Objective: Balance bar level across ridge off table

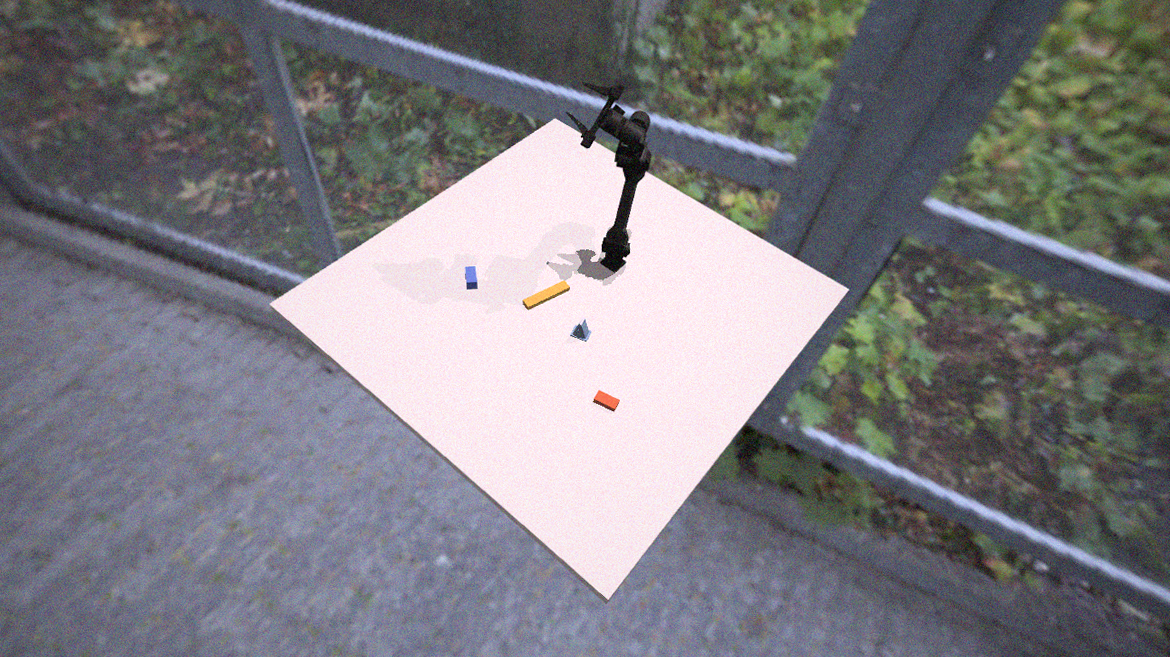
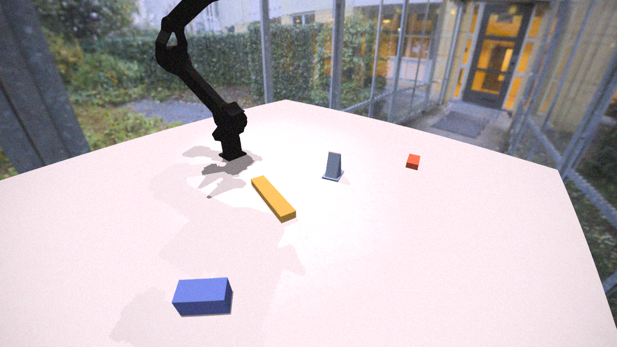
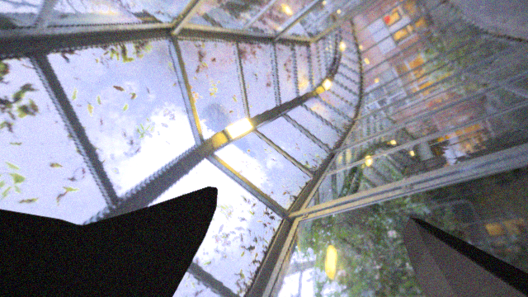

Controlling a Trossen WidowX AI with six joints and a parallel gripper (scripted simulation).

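Note:
A long yellow bar [image 1: 545,295] [image 2: 273,198] lies flat on the pale table [image 1: 506,456] [image 2: 409,259], near the arm's base. A small grey wedge-shaped ridge [image 1: 580,330] [image 2: 333,166] stands upright on the table a little beyond the bar, apart from it. My gripper [image 1: 594,113] [image 3: 308,211] is open and empty. It is raised high above the arm's base, far from the bar and the ridge, and points up and away. The wrist view shows only the two finger tips against a glass roof.
A blue block [image 1: 471,276] [image 2: 202,296] lies on the table on the far side of the bar from the ridge. A small red block [image 1: 606,399] [image 2: 412,161] lies beyond the ridge. The arm's base [image 1: 614,251] [image 2: 231,138] stands near the bar.

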